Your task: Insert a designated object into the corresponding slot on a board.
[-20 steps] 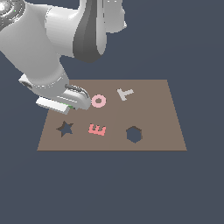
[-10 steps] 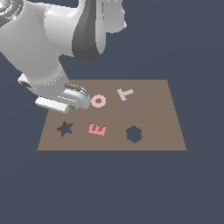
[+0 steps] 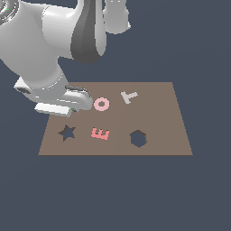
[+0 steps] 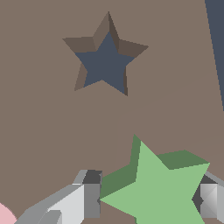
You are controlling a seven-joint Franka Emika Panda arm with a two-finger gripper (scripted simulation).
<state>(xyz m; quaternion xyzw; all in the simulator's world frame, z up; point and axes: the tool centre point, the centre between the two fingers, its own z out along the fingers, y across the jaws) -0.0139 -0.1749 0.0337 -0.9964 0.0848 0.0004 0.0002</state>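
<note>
The green star (image 4: 159, 188) sits between the two fingers (image 4: 87, 201) of the pincer (image 4: 148, 203), which is pinching it from opposite sides; in the wrist view the grey pads press against the star's edges, and the piece appears to be held above the board (image 4: 43, 131). In the exterior view the star shows only as a tiny green speck at the pincer (image 3: 72, 108), mostly covered by the white hand.

The star-shaped slot (image 4: 105, 61) lies just ahead of the pincer in the wrist view, apart from the held piece and uncovered. In the exterior view this slot (image 3: 67, 132) is on the board (image 3: 162, 117) just below the pincer in the picture.

Beside the pincer, toward the exterior view's right, lies the pink O ring (image 3: 101, 103), and farther that way a grey T (image 3: 128, 96). The pink E (image 3: 100, 133) and the hexagonal cutout (image 3: 138, 139) are well apart from the pincer.
</note>
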